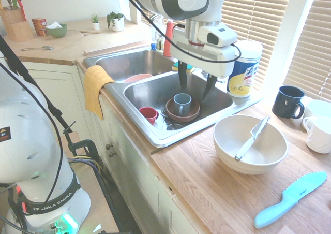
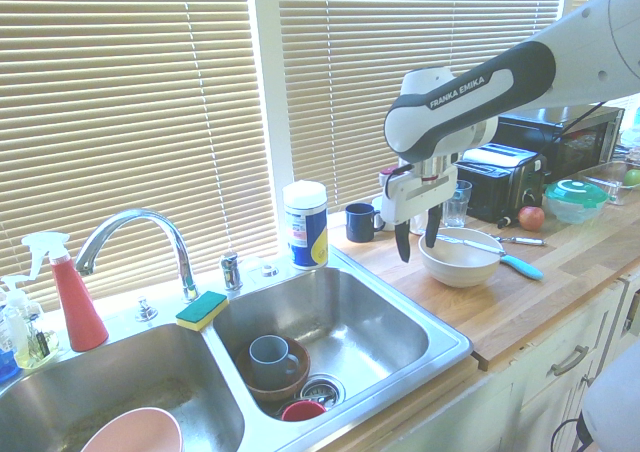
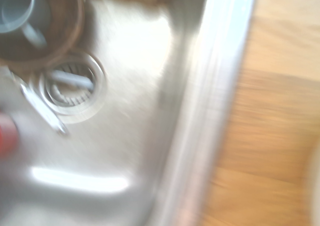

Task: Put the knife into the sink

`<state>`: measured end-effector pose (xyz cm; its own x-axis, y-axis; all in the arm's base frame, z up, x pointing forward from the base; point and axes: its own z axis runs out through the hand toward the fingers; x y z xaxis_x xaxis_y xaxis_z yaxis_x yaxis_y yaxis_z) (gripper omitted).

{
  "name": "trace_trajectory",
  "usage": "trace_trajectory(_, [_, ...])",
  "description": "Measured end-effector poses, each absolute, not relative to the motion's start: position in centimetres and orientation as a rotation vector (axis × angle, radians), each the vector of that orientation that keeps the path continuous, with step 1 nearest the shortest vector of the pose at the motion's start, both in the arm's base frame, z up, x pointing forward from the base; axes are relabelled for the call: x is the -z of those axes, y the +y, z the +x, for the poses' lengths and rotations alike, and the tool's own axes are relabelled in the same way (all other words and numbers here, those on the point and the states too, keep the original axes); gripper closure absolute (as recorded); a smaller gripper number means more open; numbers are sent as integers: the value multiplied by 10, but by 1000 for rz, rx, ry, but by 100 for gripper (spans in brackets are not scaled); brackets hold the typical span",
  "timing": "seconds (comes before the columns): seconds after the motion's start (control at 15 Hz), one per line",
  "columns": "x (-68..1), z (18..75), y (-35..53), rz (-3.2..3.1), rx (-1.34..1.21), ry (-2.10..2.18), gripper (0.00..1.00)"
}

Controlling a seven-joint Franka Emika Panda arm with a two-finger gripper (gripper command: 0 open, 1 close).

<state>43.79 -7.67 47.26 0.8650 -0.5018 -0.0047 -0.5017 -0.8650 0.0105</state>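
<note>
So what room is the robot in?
Almost surely a kitchen: a stainless-steel double-basin sink with a chrome gooseneck faucet, a black toaster on the wooden countertop, and dirty dishes.

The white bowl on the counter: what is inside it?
The white bowl holds only the knife, small and silver-grey, leaning with one end on the rim. The bowl floor directly under the knife is covered, so nothing can be told there.

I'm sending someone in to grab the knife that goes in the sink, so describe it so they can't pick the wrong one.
On the wooden counter beside the sink stands a big white bowl. The knife leans inside it, its tip on the rim. It is small, slim and silver-grey, unlike the larger light-teal serrated knife lying flat on the counter nearby.
</note>
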Motion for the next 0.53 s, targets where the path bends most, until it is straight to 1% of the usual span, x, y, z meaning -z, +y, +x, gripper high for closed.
trace_trajectory(0.13, [-485,432,-116,3068,21,-706,0])
trace_trajectory(0.27, [-492,425,-153,3063,5,-701,0])
trace_trajectory(0.53, [-479,413,-205,3039,15,-778,0])
